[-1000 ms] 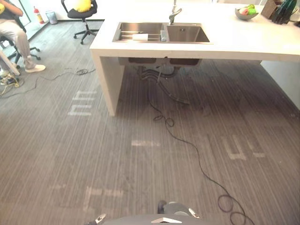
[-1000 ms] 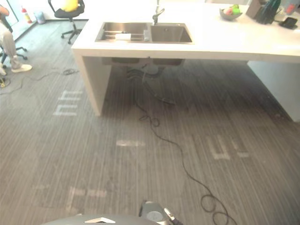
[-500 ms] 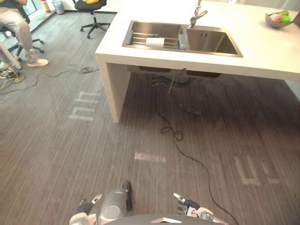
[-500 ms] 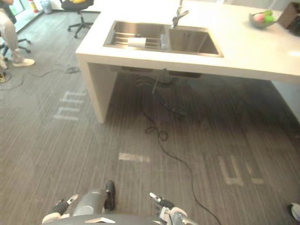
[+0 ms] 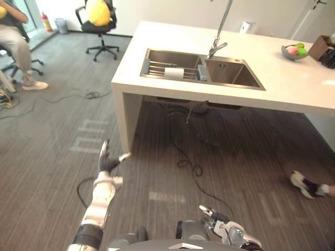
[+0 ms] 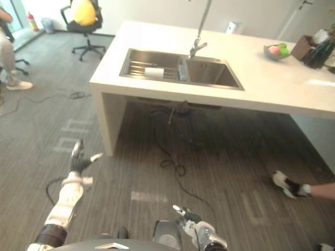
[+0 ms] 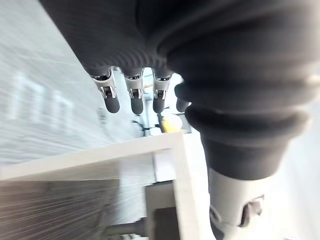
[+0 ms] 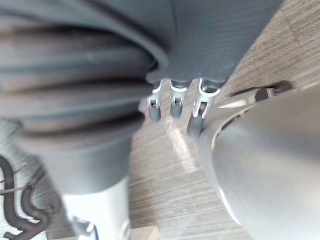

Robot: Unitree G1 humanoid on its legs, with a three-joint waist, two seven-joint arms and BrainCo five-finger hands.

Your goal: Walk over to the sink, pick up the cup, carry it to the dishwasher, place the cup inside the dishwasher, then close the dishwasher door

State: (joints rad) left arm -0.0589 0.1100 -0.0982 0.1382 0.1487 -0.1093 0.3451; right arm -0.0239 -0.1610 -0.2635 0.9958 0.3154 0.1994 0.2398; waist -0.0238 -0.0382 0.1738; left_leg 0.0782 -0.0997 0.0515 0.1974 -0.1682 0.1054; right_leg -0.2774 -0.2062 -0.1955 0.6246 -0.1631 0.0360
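The two eye views look down from the robot's head, from well back, across the grey carpet (image 5: 52, 130) to the white counter (image 5: 293, 89) and its sink (image 5: 230, 72). They share nearly the whole scene, one set slightly to the side of the other. The left wrist view looks from very close along the left hand (image 7: 132, 97) toward the counter's end, and the right wrist view looks along the right hand (image 8: 175, 102) down at the carpet.

In the sink's (image 5: 230, 76) left basin lies a white cylinder (image 5: 174, 72), too small to tell as a cup. Far left of the sink, the edge cuts a seated person (image 5: 14, 39); to its right, a shoe (image 5: 302, 184) has its leg cut off.
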